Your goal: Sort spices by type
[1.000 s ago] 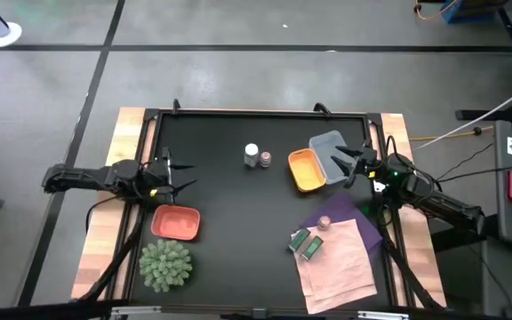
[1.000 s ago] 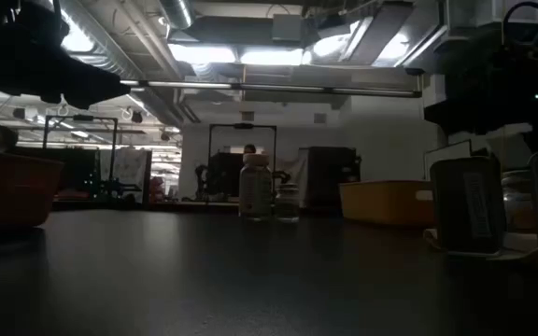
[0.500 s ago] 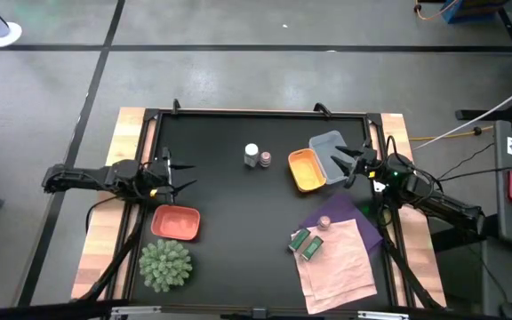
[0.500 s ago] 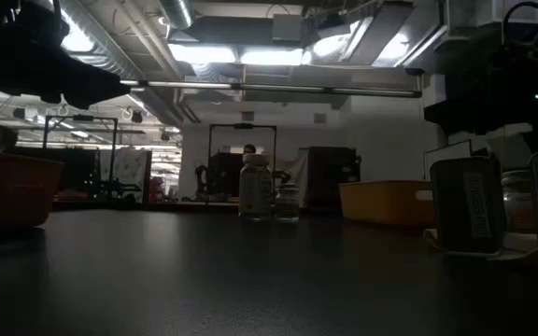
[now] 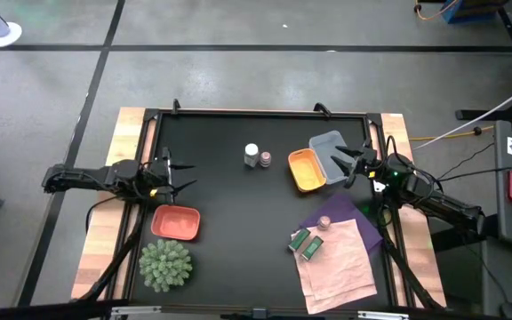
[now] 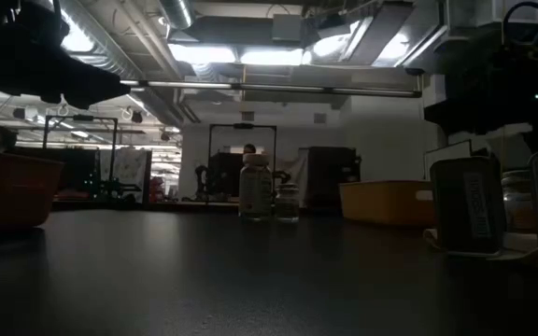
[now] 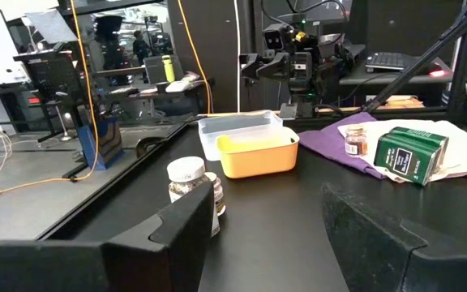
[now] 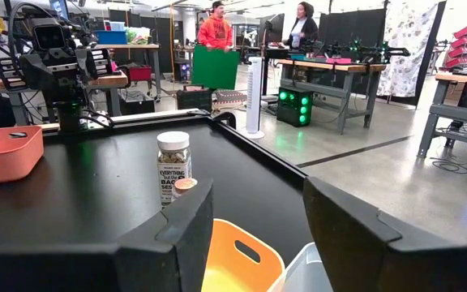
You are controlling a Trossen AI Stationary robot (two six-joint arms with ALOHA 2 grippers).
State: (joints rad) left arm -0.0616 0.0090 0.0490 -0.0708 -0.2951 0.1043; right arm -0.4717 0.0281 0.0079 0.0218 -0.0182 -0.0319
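Note:
A white-capped jar [image 5: 252,154] and a pinkish-topped jar [image 5: 265,159] stand upright together at the far middle of the black table; the left wrist view shows the white-capped jar [image 7: 187,182]. A second pinkish-topped jar [image 5: 324,221] stands on a purple cloth [image 5: 356,216]. Two green packets [image 5: 306,243] lie side by side at the pink cloth's left edge. My left gripper [image 5: 174,175] is open near the table's left edge, beyond the salmon tray. My right gripper [image 5: 345,162] is open at the right side, just beside the clear tray. In the right wrist view the white-capped jar [image 8: 173,166] stands ahead of the fingers.
An orange tray [image 5: 307,169] and a clear tray [image 5: 329,147] sit side by side at the far right. A salmon-red tray [image 5: 176,222] and a green spiky plant ball [image 5: 165,263] occupy the near left. A pink cloth [image 5: 340,262] hangs over the near right edge. People stand in the room beyond.

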